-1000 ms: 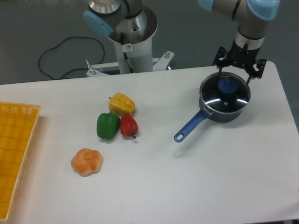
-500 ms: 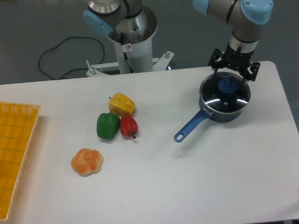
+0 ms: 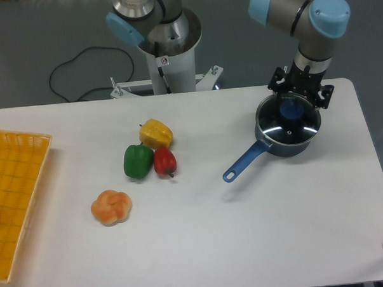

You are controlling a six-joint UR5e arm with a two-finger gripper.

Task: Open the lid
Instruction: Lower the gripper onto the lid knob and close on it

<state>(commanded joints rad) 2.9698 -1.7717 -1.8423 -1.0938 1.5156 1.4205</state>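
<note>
The round glass lid [image 3: 288, 123] with a thin metal rim and a blue knob [image 3: 292, 109] rests on the dark blue saucepan [image 3: 285, 144] at the right of the table. The pan's long blue handle [image 3: 244, 161] points to the lower left. My gripper [image 3: 296, 98] hangs just above the knob at the pan's far side, with its black fingers spread to either side. It holds nothing.
A yellow pepper [image 3: 156, 133], a green pepper [image 3: 138, 161] and a red pepper [image 3: 165, 162] sit together at mid-table. An orange bun-shaped object [image 3: 111, 207] lies lower left. A yellow basket [image 3: 12, 189] stands at the left edge. The robot base [image 3: 169, 62] is behind.
The gripper has lowered slightly over the knob. The lid and pan have not moved.
</note>
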